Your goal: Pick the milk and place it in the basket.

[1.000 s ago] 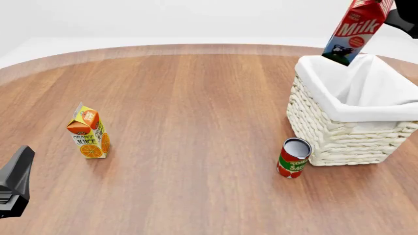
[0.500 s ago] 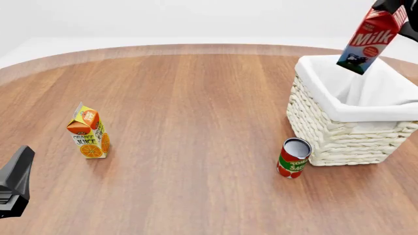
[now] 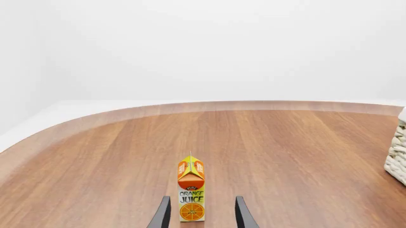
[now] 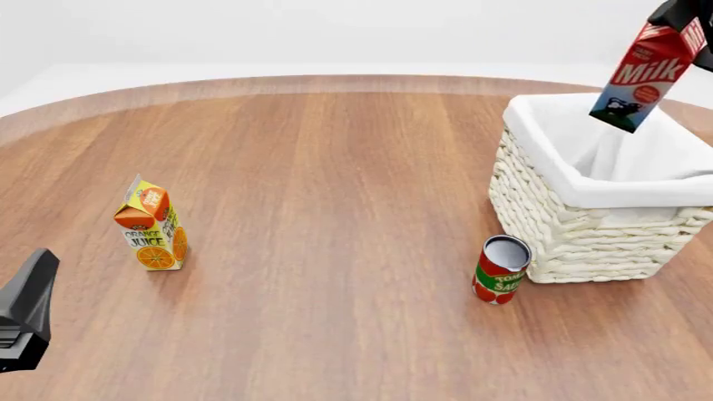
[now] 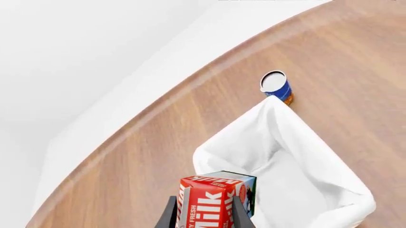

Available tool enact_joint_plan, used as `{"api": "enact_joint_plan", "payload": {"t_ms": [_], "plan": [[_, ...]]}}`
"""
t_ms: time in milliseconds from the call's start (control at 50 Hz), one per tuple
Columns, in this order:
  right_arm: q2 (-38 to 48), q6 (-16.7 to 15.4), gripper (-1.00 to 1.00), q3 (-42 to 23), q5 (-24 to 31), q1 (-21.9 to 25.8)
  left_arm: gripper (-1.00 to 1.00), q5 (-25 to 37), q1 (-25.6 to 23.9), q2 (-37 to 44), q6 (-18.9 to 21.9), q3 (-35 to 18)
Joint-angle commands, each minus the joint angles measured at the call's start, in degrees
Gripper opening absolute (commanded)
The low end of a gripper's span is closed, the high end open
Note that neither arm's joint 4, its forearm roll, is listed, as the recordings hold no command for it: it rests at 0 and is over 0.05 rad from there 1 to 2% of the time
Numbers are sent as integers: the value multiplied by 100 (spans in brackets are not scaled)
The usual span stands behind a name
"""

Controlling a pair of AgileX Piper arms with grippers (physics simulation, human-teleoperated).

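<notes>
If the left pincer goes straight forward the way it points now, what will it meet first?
Most likely the orange juice carton: in the left wrist view it stands upright directly ahead, framed between the open left pincer fingers. How far ahead is unclear.

Right gripper [image 4: 682,12] mostly cut off by the front view's top corner. Milk [image 5: 212,202] cropped at the wrist picture's edge. Basket [image 3: 398,154] barely showing.

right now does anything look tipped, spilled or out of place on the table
Nothing is spilled or knocked over. The juice carton and tomato can stand upright on the table. Only the milk is askew, tilted in the right tool above the basket, which fits mid-placement.
</notes>
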Motion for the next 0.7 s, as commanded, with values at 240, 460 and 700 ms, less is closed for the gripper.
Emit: {"api": "enact_joint_plan", "payload": {"t_ms": [240, 460, 700], "plan": [[280, -95, -100, -243, -154, -197, 100, 0, 0, 0, 0, 0], [442, -110, -100, -135, -288, -188, 100, 0, 0, 0, 0, 0], [568, -113, -100, -128, -364, -181, 100, 0, 0, 0, 0, 0]]}}
